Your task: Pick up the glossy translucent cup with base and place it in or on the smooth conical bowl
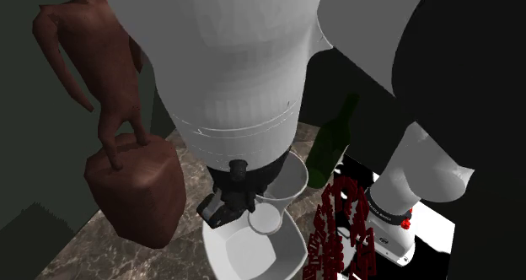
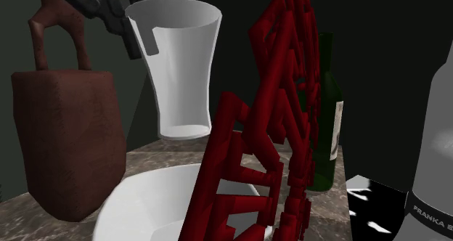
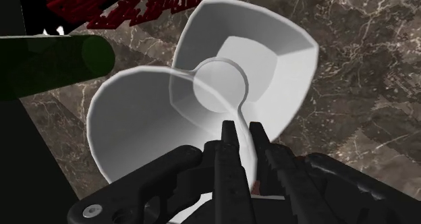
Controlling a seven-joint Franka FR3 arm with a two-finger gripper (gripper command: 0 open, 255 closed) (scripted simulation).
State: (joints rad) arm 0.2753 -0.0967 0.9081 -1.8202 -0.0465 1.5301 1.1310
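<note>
black gripper (image 3: 243,129) nearest the wrist camera: its two fingers (image 3: 226,155) pinch the wall of the white cup (image 3: 135,115), one inside the rim and one outside, so the jaws are closed on the cup. gripping at the side keeps the cup's mouth up and leaves its narrow base (image 3: 219,88) free to go down first. the cup hangs upright with that base over the white bowl (image 3: 297,61), and it looks clear of the bowl; i cannot tell whether it is centred. the bowl sits on a marble counter (image 3: 364,67), hemmed in by a red rack (image 2: 268,131) just beside it, a green bottle (image 2: 328,123) behind the rack, and a brown statue (image 2: 65,145) near the other side. the bowl's rim is wide, so a straight drop looks open, but sideways swings look tight.
</note>
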